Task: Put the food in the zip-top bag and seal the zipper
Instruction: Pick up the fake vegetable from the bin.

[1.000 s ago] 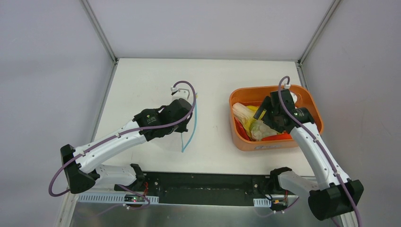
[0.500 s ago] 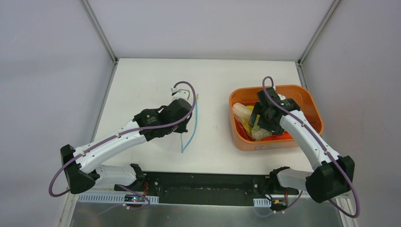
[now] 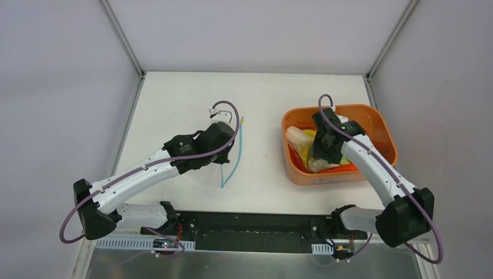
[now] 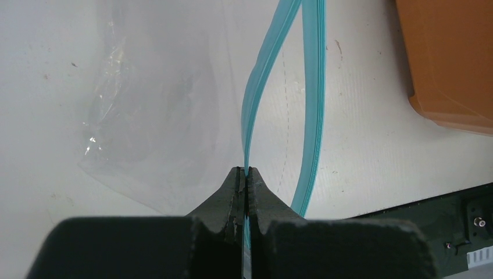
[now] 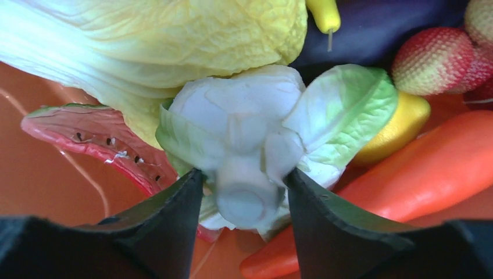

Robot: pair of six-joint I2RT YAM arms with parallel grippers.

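Note:
The clear zip-top bag (image 3: 214,170) is held up over the white table, its mouth gaping. My left gripper (image 4: 245,172) is shut on one lip of the blue zipper (image 4: 256,99); the other lip (image 4: 314,104) bows away to the right. In the top view the left gripper (image 3: 228,135) sits over the zipper (image 3: 238,150). The food lies in the orange tub (image 3: 383,125). My right gripper (image 5: 244,174) is open, low in the tub, its fingers on either side of the stem of the white cauliflower (image 5: 244,116). It shows in the top view too (image 3: 321,156).
Round the cauliflower lie a watermelon slice (image 5: 99,136), a pale cabbage (image 5: 174,35), an orange carrot-like piece (image 5: 418,174), a yellow lemon (image 5: 395,125), a red berry (image 5: 436,58) and a purple eggplant (image 5: 372,29). The tub's corner (image 4: 447,58) lies right of the bag.
My right gripper has moved down into the tub, onto the cauliflower. My left arm has barely moved; the zipper's near end shifted slightly left.

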